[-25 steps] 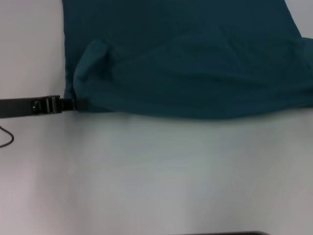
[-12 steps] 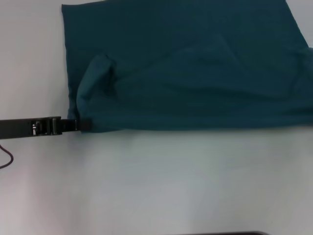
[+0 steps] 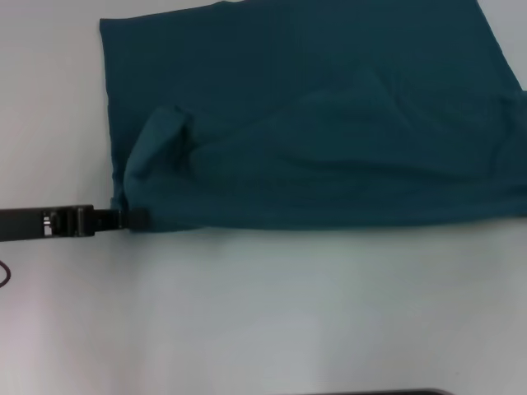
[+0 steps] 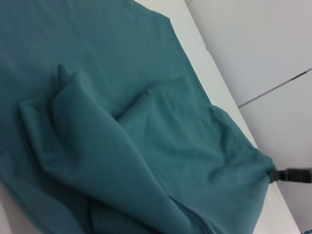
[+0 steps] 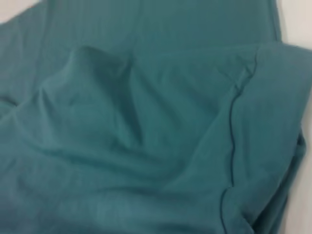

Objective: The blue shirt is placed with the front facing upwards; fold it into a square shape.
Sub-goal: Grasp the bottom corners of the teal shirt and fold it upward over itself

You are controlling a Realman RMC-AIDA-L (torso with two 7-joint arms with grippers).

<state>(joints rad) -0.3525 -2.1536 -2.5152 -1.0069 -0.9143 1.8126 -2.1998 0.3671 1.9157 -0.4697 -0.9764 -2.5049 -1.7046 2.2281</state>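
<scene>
Left gripper point(image 3: 136, 219) pinches the blue shirt point(image 3: 329, 123) on the table point(image 3: 288, 313).

No readable text, label or number shows.

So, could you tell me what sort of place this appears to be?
Probably a lab or test bench, not a home: a bare white table holds only the blue shirt, the left gripper pinches its near left corner, and plain white wall panels stand behind.
</scene>
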